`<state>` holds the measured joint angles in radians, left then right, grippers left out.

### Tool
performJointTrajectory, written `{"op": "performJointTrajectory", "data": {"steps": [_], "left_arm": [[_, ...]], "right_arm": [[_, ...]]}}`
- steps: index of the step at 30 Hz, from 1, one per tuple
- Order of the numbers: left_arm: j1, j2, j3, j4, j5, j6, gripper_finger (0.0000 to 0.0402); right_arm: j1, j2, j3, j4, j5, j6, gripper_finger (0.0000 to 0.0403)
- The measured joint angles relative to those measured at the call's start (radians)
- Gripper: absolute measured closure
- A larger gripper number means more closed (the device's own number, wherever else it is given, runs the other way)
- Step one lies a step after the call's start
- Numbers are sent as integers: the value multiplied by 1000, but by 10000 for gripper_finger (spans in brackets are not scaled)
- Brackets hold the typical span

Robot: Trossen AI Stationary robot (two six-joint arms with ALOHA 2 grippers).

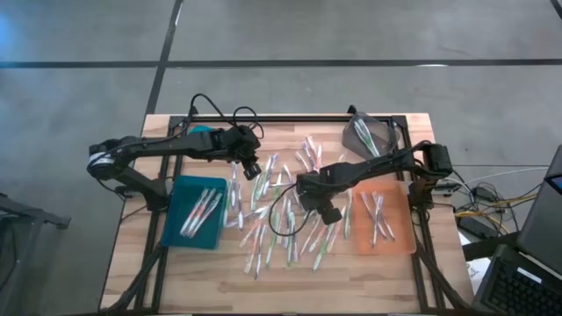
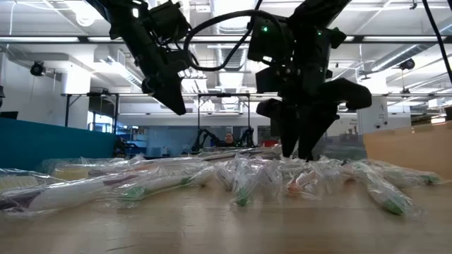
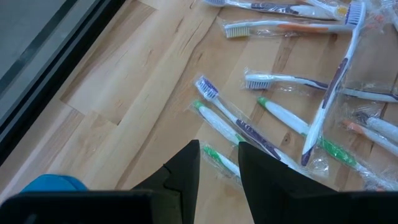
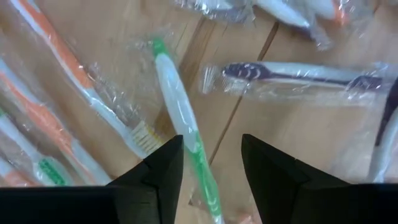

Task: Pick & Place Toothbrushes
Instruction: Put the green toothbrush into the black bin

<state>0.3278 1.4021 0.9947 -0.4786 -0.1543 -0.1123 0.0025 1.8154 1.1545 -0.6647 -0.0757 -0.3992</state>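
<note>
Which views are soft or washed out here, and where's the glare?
Low view: nearest wrapped toothbrushes blurred, both arms backlit dark against bright ceiling lights. Right wrist view: soft overall, green toothbrush smeared, right claw fingers apart over it. Left wrist view: sharp, left claw empty, mild sheen on wrappers. High view: even light, faint shadows.

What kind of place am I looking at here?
Probably a robotics lab in an open industrial hall: a wooden table with two robot arms, wrapped toothbrushes heaped on it, ceiling strip lights behind.
</note>
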Motion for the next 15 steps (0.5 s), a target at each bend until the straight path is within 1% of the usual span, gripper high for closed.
{"op": "performJointTrajectory", "data": {"steps": [6,15], "left_arm": [[0,0,0,0,0,0,287],[0,0,0,0,0,3,287]], "right_arm": [[4,11,-4,1,-9,7,274],[15,77,-8,32,-15,7,301]]}}
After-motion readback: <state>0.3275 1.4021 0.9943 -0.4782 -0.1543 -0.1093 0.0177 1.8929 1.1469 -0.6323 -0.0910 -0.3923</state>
